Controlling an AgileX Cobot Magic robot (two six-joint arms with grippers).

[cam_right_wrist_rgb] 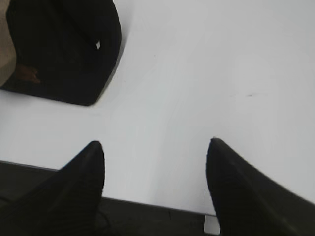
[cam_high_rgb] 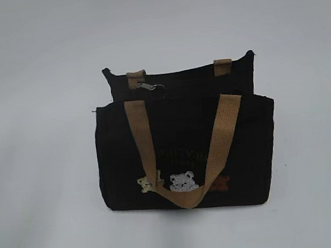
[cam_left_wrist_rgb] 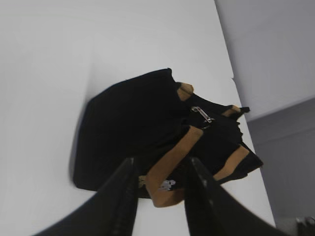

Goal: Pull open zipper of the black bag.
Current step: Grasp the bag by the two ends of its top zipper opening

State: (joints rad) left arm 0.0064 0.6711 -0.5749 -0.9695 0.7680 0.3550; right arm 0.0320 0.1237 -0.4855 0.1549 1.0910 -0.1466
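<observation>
The black bag (cam_high_rgb: 246,144) stands upright in the middle of the white table, with tan handles (cam_high_rgb: 140,139) and small bears (cam_high_rgb: 183,182) on its front. The silver pull tab (cam_high_rgb: 149,86) of its zipper lies near the top left, by the rear handle. Neither gripper shows in the exterior view. In the left wrist view my left gripper (cam_left_wrist_rgb: 162,162) hangs open, clear of the bag (cam_left_wrist_rgb: 123,123), with the pull tab (cam_left_wrist_rgb: 203,116) beyond its fingers. My right gripper (cam_right_wrist_rgb: 154,142) is wide open over bare table, right of the bag's corner (cam_right_wrist_rgb: 64,49).
The white table (cam_high_rgb: 47,144) surrounds the bag on all sides. In the right wrist view the table's front edge (cam_right_wrist_rgb: 147,200) runs just under the fingers, with dark floor below. A grey wall (cam_left_wrist_rgb: 275,59) lies past the table's far side.
</observation>
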